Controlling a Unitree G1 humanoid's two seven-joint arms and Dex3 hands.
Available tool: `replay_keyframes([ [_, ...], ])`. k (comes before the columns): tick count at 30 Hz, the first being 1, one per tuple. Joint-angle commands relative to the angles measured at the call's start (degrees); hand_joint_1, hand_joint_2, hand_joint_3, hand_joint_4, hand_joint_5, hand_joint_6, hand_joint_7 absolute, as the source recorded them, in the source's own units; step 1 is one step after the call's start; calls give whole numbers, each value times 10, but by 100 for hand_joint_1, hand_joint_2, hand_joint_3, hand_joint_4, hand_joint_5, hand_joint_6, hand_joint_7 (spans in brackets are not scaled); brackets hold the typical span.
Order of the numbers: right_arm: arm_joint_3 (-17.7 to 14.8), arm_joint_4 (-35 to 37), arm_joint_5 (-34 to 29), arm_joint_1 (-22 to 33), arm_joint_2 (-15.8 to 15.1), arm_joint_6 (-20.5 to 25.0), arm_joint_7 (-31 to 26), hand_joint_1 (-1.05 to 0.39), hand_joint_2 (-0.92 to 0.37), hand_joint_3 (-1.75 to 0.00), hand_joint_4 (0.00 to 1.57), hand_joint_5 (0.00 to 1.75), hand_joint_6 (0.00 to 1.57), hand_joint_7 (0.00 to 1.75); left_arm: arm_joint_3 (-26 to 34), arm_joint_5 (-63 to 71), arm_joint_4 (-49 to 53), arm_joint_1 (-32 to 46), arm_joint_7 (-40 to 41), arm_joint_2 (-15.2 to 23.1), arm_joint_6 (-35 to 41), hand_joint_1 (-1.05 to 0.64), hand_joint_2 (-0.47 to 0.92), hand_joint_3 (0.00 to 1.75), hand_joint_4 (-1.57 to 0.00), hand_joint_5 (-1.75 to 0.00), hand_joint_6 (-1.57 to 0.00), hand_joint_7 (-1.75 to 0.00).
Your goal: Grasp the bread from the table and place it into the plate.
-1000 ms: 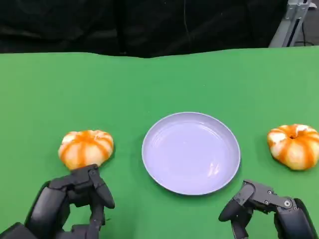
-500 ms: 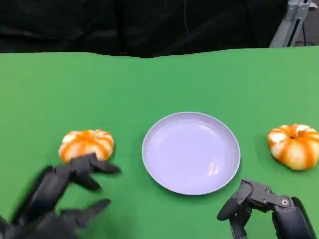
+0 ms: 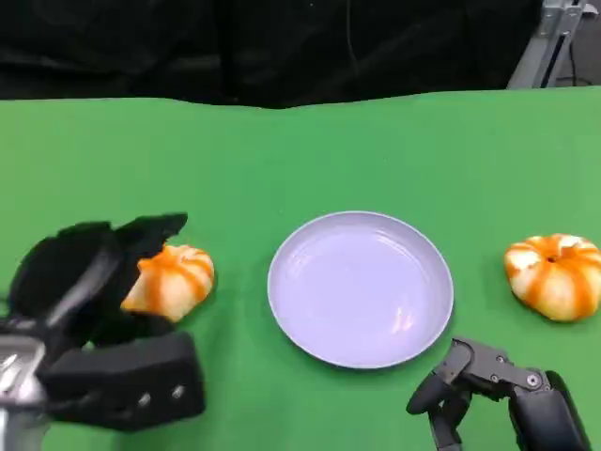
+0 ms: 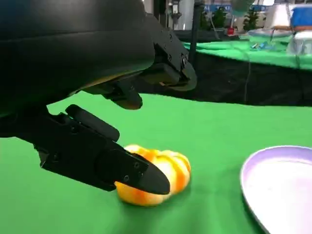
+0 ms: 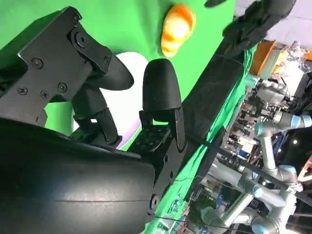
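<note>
Two orange-and-white striped breads lie on the green table. The left bread [image 3: 177, 280] is partly hidden behind my left hand [image 3: 89, 291], which hovers over it with fingers spread. In the left wrist view one finger [image 4: 105, 158] lies in front of the bread [image 4: 163, 170] and the others arch above it, with nothing gripped. The lavender plate [image 3: 360, 287] sits empty at the table's middle. The right bread [image 3: 554, 274] lies to the right of the plate. My right hand [image 3: 488, 395] rests low near the front edge, holding nothing.
The plate's rim [image 4: 273, 163] lies a short way from the left bread. The right wrist view looks past its own fingers [image 5: 161, 92] to the plate [image 5: 137, 64] and the left bread [image 5: 178, 22]. A black backdrop stands behind the table's far edge.
My left hand has moved forward over the left bread, now covering its left side. The right hand, the plate and both breads have stayed put.
</note>
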Motion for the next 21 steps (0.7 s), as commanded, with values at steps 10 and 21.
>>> replay_keyframes([
  [10,-5,-2,-1,1,-4,-5,-5,-1,-33,-131,84,164,84,128,-110,35,212,-144,-9,-12,100,-58,92,2,-36,-27,-31,0],
  [21,-4,-6,0,1,-3,0,-3,-2,-32,-132,85,163,85,127,-182,25,372,-221,-8,-38,120,-59,92,2,-48,-19,-38,-1],
])
